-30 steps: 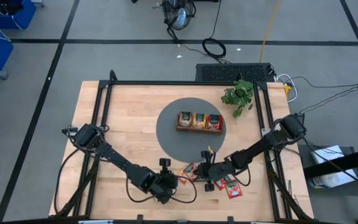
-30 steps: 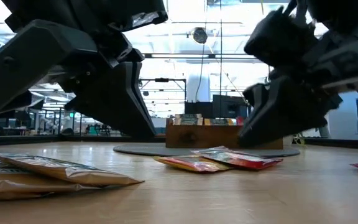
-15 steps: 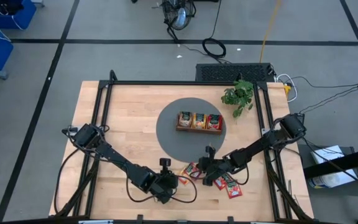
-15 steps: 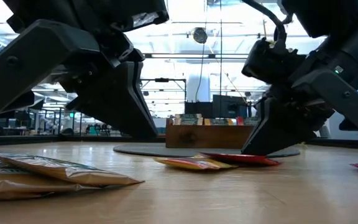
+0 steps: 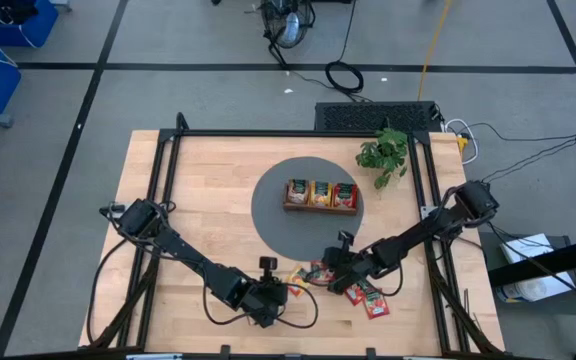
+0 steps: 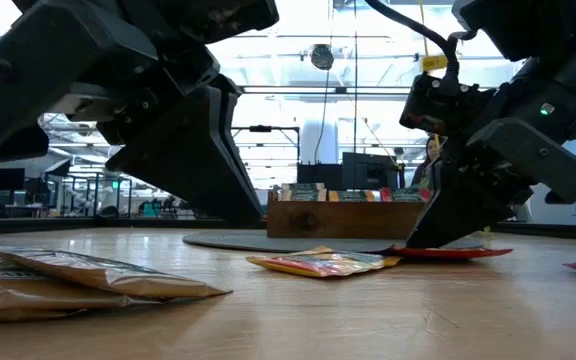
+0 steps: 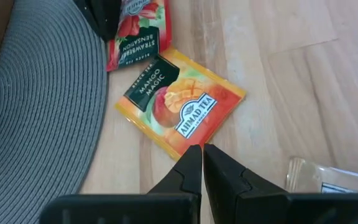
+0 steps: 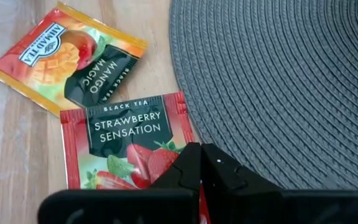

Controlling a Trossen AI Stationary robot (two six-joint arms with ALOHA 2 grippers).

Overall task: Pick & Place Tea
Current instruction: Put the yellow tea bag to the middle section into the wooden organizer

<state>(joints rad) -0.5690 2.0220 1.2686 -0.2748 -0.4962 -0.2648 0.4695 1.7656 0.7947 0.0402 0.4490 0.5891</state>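
A red strawberry tea sachet [image 8: 123,143] lies partly over an orange mango tea sachet [image 7: 179,102] on the wood beside the grey round mat [image 5: 268,215]. My right gripper [image 8: 201,155] is shut, with its tips down on the red sachet, which shows flat on the table in the low view. My left gripper [image 7: 201,152] is shut, with its tips over the orange sachet's near edge. The orange sachet [image 6: 318,263] rests flat on the table. Two more red sachets [image 5: 368,298] lie to the right. The wooden tray [image 5: 320,195] on the mat holds several sachets. My left gripper has its shut tips at the orange sachet's edge [image 7: 188,146]; whether they touch it I cannot tell. My right gripper rests its shut tips on the red sachet without gripping it, slanting down from the table's right. The red sachet lies flat on the table.
A green plant [image 5: 385,152] stands at the mat's far right. Brownish-gold tea sachets [image 6: 68,275] lie on the wood near the front. A black frame [image 5: 168,180] runs round the tabletop, with bare wood to the left of the mat.
My right gripper has tipped down, rolled and moved a little toward the red sachet, then come down on top of it with its tips shut. The red sachet, which lay flat over the orange one, has shifted to the right in the low view and still lies flat.
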